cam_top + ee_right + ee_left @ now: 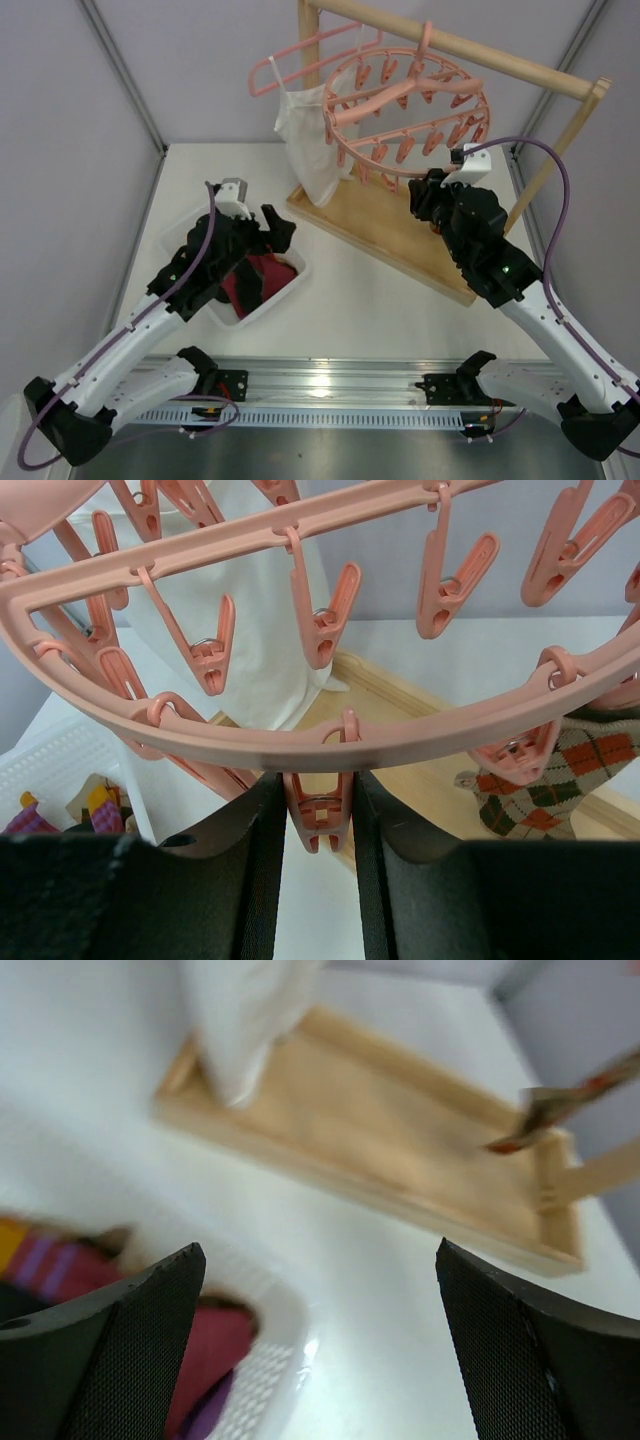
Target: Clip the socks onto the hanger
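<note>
White table point(360, 290); right hand point(318, 785) pinching hanger point(300, 742) clip point(318, 825).

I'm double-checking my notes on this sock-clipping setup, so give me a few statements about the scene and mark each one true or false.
The left hand is open and empty: true.
The right hand holds a sock: false; it pinches a pink clip on the round hanger.
An argyle sock hangs from the round hanger: true.
The white basket is empty: false; socks lie in it.
</note>
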You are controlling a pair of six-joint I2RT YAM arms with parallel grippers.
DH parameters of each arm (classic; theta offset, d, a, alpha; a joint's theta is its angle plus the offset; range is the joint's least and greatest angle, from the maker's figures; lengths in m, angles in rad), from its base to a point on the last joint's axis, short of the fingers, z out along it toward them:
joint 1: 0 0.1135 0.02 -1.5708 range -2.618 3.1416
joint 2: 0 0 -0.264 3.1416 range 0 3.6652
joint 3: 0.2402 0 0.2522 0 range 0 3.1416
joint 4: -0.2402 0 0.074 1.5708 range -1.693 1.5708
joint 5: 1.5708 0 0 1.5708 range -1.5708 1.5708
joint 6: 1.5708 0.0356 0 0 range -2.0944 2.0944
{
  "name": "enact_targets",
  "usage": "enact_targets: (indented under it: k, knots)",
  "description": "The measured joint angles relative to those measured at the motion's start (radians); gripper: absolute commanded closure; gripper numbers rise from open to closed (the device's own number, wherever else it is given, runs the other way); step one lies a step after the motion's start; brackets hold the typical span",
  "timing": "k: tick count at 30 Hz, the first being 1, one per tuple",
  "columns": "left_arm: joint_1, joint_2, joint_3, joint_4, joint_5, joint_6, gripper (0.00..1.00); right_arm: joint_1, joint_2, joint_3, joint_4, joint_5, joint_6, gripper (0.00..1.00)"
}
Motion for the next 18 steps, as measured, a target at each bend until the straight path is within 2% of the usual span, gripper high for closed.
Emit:
enact_targets:
  k: [6,10,14,18]
  knots:
    - [0.286,0.068,-0.055,-0.179,0.003,-0.107,0.04,0.000,-0.013,-0.014,0.013,-0.014,0.002,1.00]
    - [0.463,0.244,-0.040,-0.220,0.061,-0.175,0.07,0.000,-0.014,-0.023,0.021,-0.020,0.004,1.00]
    - [0.554,0.491,0.074,-0.301,0.087,-0.207,0.15,0.000,-0.014,-0.032,0.034,-0.029,0.003,1.00]
    - [0.568,0.692,0.241,-0.367,0.087,-0.224,0.21,0.000,-0.015,-0.034,0.039,-0.040,0.003,1.00]
